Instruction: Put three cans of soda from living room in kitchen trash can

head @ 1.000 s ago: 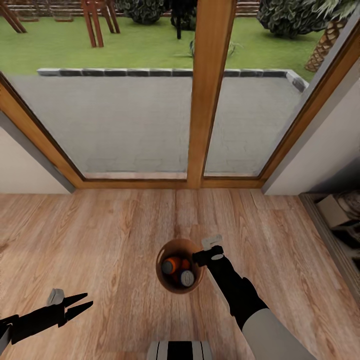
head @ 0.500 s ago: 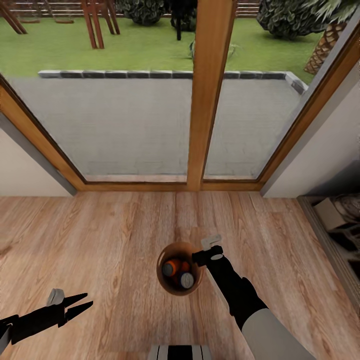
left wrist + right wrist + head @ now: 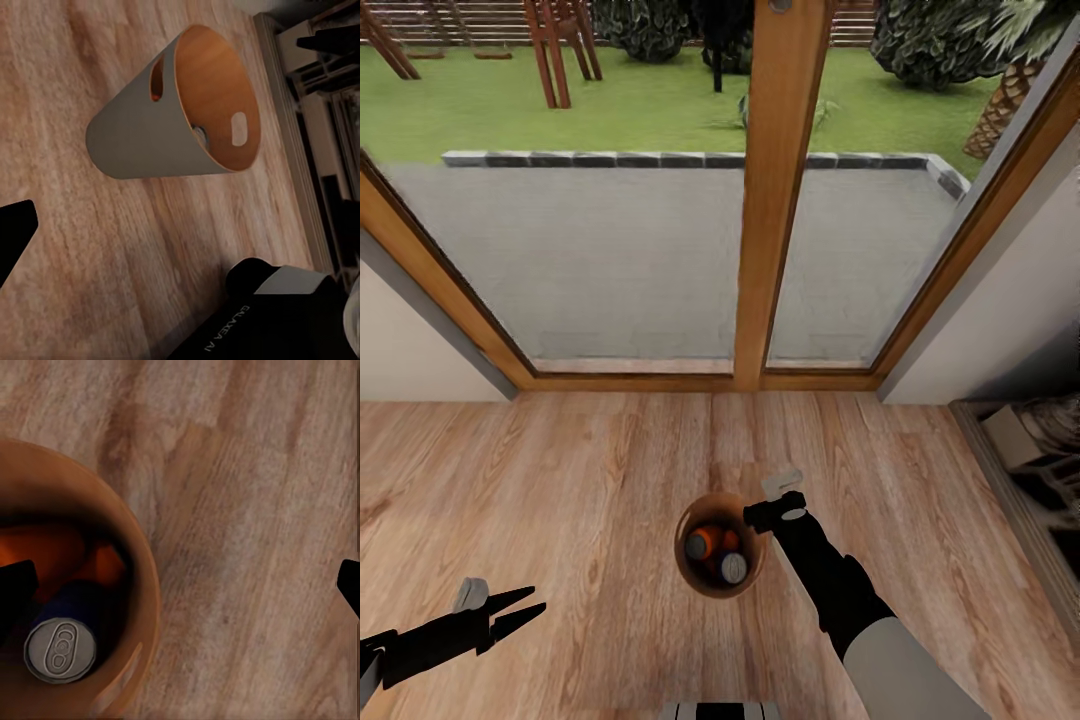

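The tash can [image 3: 685, 568], pale grey outside and copper-brown inside, stands on the wood floor just in front of me. Inside it lie orange and dark blue cans of soda [image 3: 702, 543]; one grey end [image 3: 733, 568] faces up. In the right wrist view that can of soda [image 3: 60, 649] rests against the tash can's inner wall [image 3: 142, 585]. My right gripper [image 3: 772, 514] hangs open over the bin's right rim, holding nothing, with its fingertips [image 3: 15, 585] spread wide. My left gripper [image 3: 525, 607] hovers open and empty low at the left. The left wrist view looks at the tash can [image 3: 142, 135] from the side.
A glass door with a thick wooden frame [image 3: 775, 200] closes off the floor ahead, with patio and lawn beyond. Low shelving [image 3: 1030, 450] with stored items lines the right wall. White wall [image 3: 420, 340] stands at the left. My base [image 3: 262, 315] sits close behind the bin.
The whole head view has slid slightly downward, so the camera moved. The arms moved with it; the bin and the cans inside it have kept their places.
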Motion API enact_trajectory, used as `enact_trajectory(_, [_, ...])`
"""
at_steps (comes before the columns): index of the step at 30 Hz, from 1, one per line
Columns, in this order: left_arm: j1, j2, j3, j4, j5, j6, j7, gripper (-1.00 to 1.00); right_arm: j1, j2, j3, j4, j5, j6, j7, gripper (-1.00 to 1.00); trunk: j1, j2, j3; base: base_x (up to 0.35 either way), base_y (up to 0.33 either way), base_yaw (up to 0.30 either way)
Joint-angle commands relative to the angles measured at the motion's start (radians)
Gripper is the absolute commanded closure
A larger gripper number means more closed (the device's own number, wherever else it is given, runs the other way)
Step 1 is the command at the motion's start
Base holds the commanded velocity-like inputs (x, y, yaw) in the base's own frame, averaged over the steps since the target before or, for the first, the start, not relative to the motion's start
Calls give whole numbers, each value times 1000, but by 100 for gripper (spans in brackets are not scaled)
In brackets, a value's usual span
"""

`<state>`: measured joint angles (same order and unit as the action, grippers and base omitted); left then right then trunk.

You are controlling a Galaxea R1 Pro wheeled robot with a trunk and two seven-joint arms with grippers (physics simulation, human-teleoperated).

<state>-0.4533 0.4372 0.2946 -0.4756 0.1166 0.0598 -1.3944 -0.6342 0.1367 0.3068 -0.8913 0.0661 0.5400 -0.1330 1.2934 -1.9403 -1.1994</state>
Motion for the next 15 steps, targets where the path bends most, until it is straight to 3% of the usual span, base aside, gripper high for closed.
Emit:
enact_trajectory(1, [0,0,0,0,0,0,0,-100,0,0,0,0,0,0,0,-100,-4,7,5,0,0,0])
enact_trajectory(15, [0,0,0,0,0,0,0,-100,1,0,-1,0,0,0,0,-100,-58,105,72,0,0,0])
